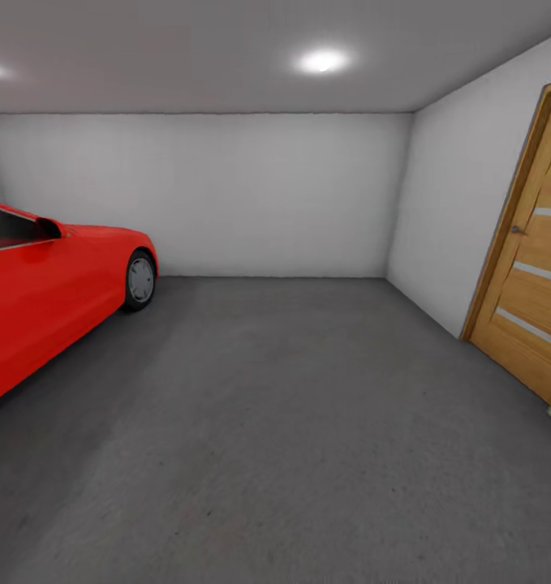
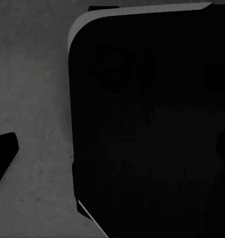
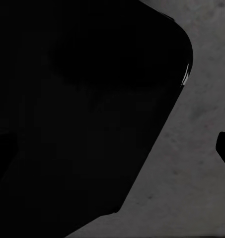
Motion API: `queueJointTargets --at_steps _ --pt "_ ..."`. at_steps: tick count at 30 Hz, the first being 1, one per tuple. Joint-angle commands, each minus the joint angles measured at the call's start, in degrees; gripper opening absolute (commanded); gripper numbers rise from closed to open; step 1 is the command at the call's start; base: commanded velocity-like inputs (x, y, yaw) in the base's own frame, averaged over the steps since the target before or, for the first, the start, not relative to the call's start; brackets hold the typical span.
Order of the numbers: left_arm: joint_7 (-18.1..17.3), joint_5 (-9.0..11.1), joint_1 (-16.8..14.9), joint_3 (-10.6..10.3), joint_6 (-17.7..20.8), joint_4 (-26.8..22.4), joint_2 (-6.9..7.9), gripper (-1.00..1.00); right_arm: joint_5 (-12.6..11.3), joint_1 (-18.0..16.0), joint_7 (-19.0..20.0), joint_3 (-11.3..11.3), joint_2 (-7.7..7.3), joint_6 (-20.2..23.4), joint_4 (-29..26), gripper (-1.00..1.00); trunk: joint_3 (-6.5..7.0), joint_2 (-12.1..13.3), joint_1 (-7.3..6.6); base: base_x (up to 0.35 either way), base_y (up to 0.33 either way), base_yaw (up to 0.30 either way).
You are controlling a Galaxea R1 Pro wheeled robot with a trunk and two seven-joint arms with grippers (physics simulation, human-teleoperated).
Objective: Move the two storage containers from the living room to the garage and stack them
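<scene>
Standing inside the garage (image 1: 275,195), facing its far wall across bare grey floor (image 1: 275,438); no storage containers to be found anywhere around the red car (image 1: 48,300), so presumably scouting a drop spot or heading back for them. Wooden door (image 1: 531,292) lying well across from the car. Wrist views looking down past a dark rounded body (image 2: 152,124) onto concrete; pincer states impossible to tell.

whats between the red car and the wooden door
Nothing but bare grey concrete floor between the red car and the wooden door, seen in the head view.
</scene>
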Motion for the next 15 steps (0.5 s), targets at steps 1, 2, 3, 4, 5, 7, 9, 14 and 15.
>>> queueJointTargets --at_steps 1,2,3,4,5,7,9,14,15 --pt "-0.01 0.01 -0.01 0.0 -0.08 -0.01 0.01 1.0 -0.26 0.0 0.06 0.25 0.0 -0.18 0.01 1.0 -0.04 -0.02 0.0 0.0 0.0 -0.283" --pt "-0.01 0.01 -0.01 0.0 -0.08 -0.01 0.01 1.0 -0.26 0.01 0.06 0.25 -0.01 -0.18 0.01 1.0 -0.04 -0.02 0.0 0.0 0.0 -0.283" --pt "-0.01 0.01 -0.01 0.0 -0.08 -0.01 0.01 1.0 -0.26 0.02 0.06 0.25 -0.01 -0.18 0.01 1.0 -0.04 -0.02 0.0 0.0 0.0 -0.283" --pt "-0.01 0.01 -0.01 0.0 -0.08 -0.01 0.01 1.0 -0.26 0.04 0.06 0.25 0.0 -0.18 0.01 1.0 -0.04 -0.02 0.0 0.0 0.0 -0.283" --pt "-0.01 0.01 -0.01 0.0 -0.08 -0.01 0.01 1.0 -0.26 0.02 0.06 0.25 0.0 -0.18 0.01 1.0 -0.04 -0.02 0.0 0.0 0.0 -0.283" --pt "-0.01 0.01 -0.01 0.0 -0.08 -0.01 0.01 1.0 -0.26 0.01 0.06 0.25 -0.01 -0.18 0.01 1.0 -0.02 -0.02 0.0 0.0 0.0 -0.283" --pt "-0.01 0.01 -0.01 0.0 -0.08 -0.01 0.01 1.0 -0.26 -0.01 0.06 0.25 -0.01 -0.18 0.01 1.0 0.03 -0.02 0.0 0.0 0.0 -0.28" --pt "-0.01 0.01 -0.01 0.0 -0.08 -0.01 0.01 1.0 -0.26 0.02 0.06 0.25 -0.03 -0.5 0.01 1.0 0.19 -0.02 0.0 0.0 0.0 -0.274" --pt "-0.01 0.01 -0.01 0.0 -0.08 -0.01 0.01 1.0 -0.26 0.02 0.06 0.25 -0.02 -0.6 0.01 1.0 0.22 -0.02 0.0 0.0 0.0 -0.271"
